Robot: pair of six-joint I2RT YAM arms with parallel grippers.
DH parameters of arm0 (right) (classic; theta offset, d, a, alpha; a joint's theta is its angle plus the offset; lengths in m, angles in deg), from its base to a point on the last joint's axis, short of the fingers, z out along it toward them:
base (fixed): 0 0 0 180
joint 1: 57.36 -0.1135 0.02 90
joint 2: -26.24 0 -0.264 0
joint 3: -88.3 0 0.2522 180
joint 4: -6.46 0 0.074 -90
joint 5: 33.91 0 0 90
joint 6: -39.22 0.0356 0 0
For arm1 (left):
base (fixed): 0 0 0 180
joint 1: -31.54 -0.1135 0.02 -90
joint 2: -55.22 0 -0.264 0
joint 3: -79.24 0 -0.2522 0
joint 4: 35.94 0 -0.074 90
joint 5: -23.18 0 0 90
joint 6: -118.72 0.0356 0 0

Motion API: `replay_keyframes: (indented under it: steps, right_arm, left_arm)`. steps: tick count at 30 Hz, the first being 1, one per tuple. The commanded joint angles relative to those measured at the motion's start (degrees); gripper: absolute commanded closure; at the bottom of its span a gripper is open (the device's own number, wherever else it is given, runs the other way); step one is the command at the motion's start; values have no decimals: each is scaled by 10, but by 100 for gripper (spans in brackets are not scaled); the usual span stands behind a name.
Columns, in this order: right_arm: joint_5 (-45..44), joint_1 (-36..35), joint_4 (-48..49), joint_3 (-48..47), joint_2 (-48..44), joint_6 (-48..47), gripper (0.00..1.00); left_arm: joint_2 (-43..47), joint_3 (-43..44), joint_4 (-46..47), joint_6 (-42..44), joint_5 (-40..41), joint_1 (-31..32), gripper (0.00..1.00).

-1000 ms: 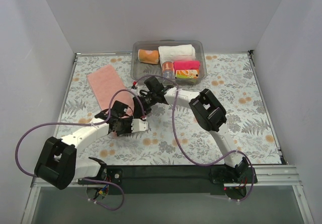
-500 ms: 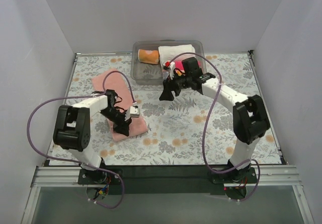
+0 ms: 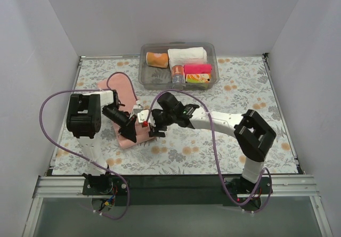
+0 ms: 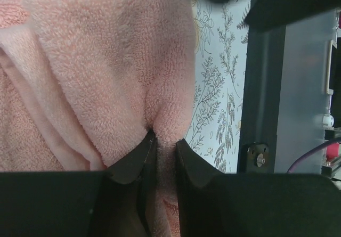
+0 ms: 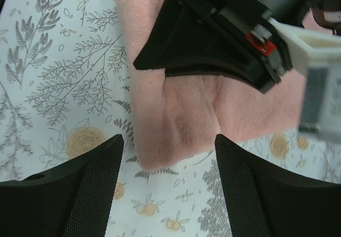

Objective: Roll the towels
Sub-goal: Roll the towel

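Towel (image 3: pixel 121 88), pink, toward the left edge of the table (image 3: pixel 240 136): near end pinched in left claw (image 4: pixel 162 138), right claw (image 5: pixel 169 141) spread apart just above it; risk: thin pinch slips or crowded claws collide, loosening the roll.

Salmon-pink towel (image 5: pixel 176 114) on white table (image 3: pixel 240 88) patterned with grey ferns, orange roses.

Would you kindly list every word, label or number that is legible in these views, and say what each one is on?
None can be read.
The small orange-and-yellow patterned item in the clear plastic bin may carry print, but it is too small and blurred to read.
The salmon-pink terry towel shows no lettering.
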Motion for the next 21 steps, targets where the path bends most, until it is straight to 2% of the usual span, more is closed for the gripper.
replay_keyframes:
  steps: [1, 9, 12, 13, 15, 16, 21]
  right_arm:
    - [-34, -30, 81, 9, 35, -91, 36]
    - [-59, -62, 119, 29, 94, -157, 40]
    - [-79, -62, 99, 8, 127, -157, 64]
    - [-85, -60, 88, -3, 138, -156, 79]
    - [-85, -59, 41, -14, 147, -147, 89]
    - [-78, -57, 25, -18, 147, -141, 98]
    - [-19, -52, -109, -52, 135, -111, 99]
  left_arm:
    - [-26, -1, 36, 20, 47, 1, 98]
    - [-24, -4, 43, 20, 44, -10, 97]
    - [-8, -12, 52, 23, 47, -10, 94]
    - [-4, -16, 56, 21, 48, -10, 94]
    - [7, -20, 65, 19, 50, -10, 92]
    - [6, -22, 66, 19, 52, -10, 91]
    - [1, -24, 48, 24, 36, -12, 89]
